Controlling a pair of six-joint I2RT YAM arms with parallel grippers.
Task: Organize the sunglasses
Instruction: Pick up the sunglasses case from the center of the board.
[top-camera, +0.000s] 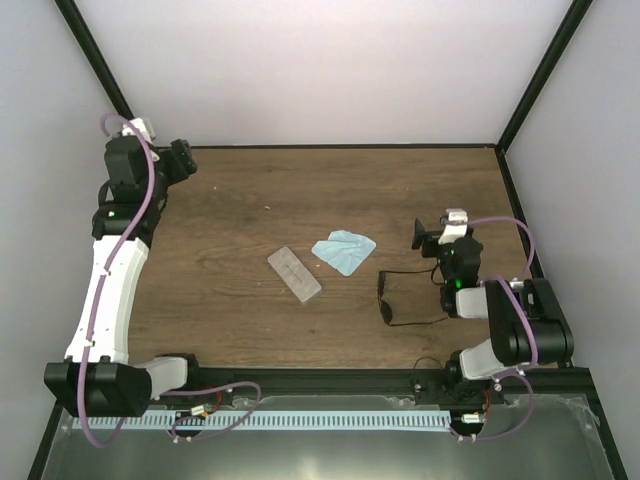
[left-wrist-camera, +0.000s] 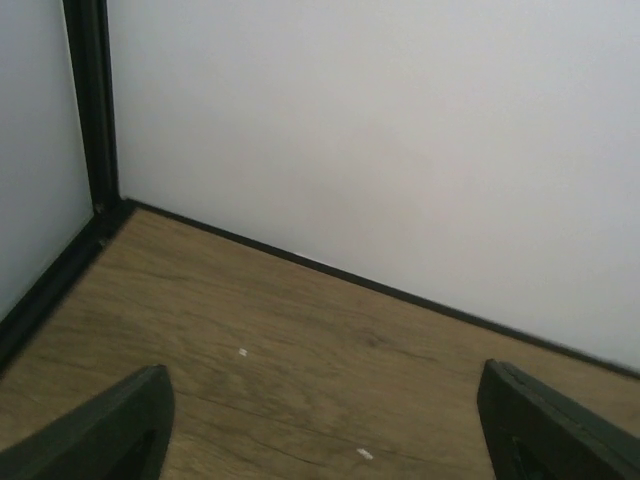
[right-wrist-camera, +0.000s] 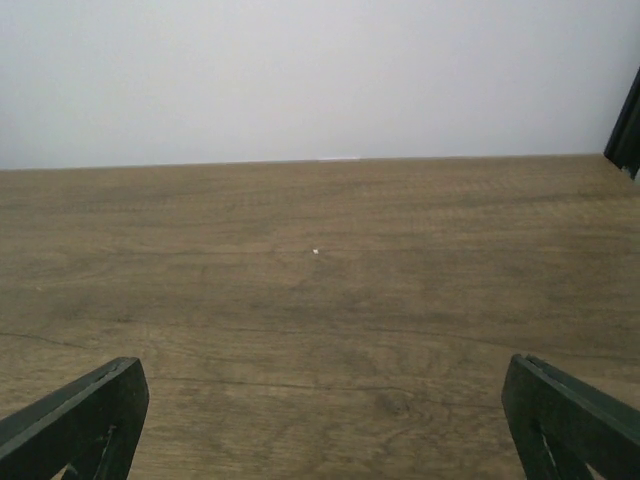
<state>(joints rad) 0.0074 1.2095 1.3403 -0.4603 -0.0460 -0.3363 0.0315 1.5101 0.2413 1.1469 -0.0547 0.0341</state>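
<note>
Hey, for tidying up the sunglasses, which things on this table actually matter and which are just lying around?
For the job:
- sunglasses, temple arms spread, lying beside the open right hand

Just lying about:
- grey case, mid-table, untouched
- light blue cloth, next to it, untouched; either might be wanted later

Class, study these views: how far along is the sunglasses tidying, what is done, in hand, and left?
Done: nothing visible; the sunglasses lie loose on the table, temples spread, apart from the grey case and blue cloth. In hand: nothing; the left gripper and right gripper are both open and empty. Left: seemingly the whole job, starting with grasping the sunglasses.
</note>
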